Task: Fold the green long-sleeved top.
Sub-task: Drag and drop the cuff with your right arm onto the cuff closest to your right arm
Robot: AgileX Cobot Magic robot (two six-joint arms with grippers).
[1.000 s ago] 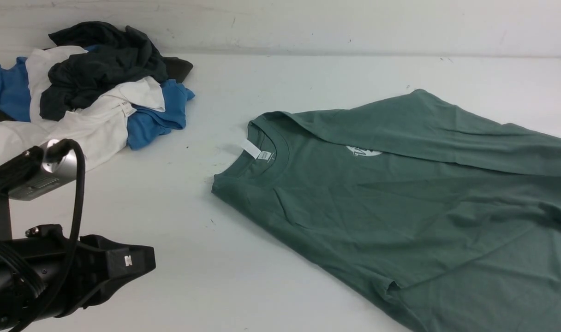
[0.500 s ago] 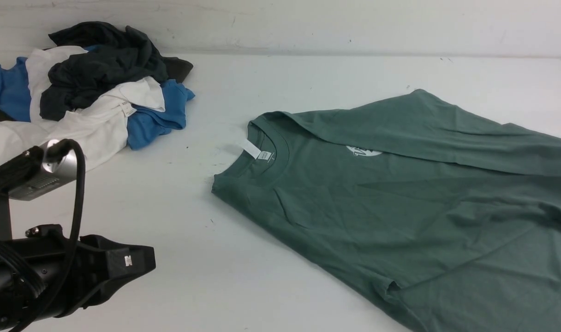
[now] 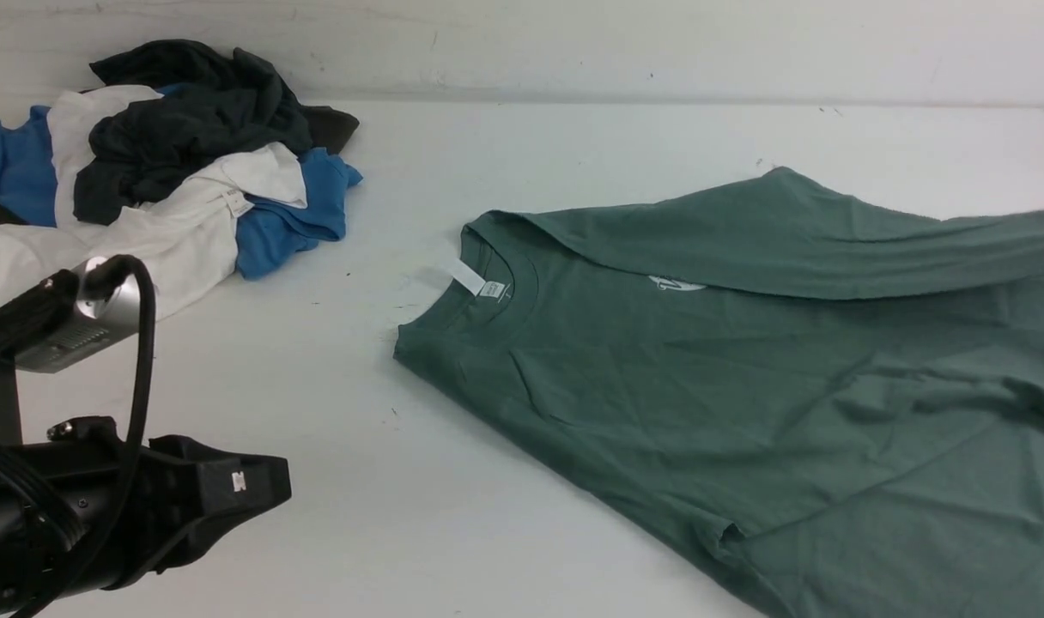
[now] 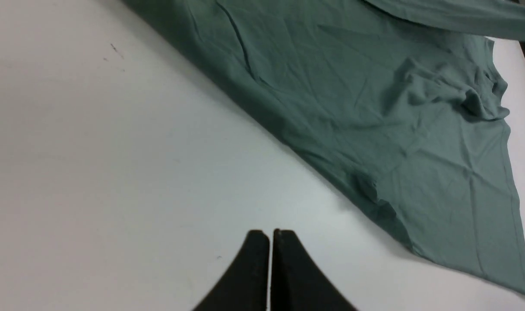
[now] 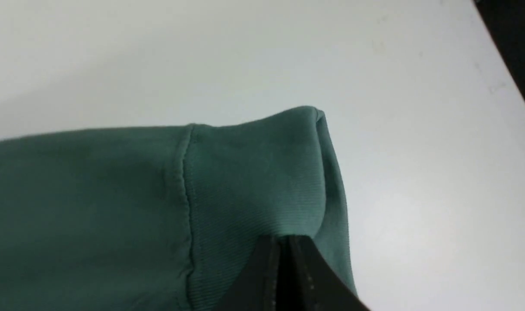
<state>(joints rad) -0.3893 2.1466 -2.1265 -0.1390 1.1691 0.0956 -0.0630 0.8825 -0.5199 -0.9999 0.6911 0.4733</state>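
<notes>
A white bench [image 3: 573,154] carries a green long-sleeved top [image 3: 745,403], spread flat on the right side with its collar pointing left. A heap of black, white and blue clothes [image 3: 161,163] sits at the far left, well apart from it. One sleeve [image 3: 831,249] stretches across the chest toward the right. The left hand [image 4: 270,235] hangs over bare bench near the top's edge, fingers pressed together, holding nothing. The right hand [image 5: 284,242] is clamped on the sleeve's ribbed cuff [image 5: 254,172]. A white neck tag [image 3: 469,277] pokes from the collar; the sleeve half hides a white chest print [image 3: 676,283].
</notes>
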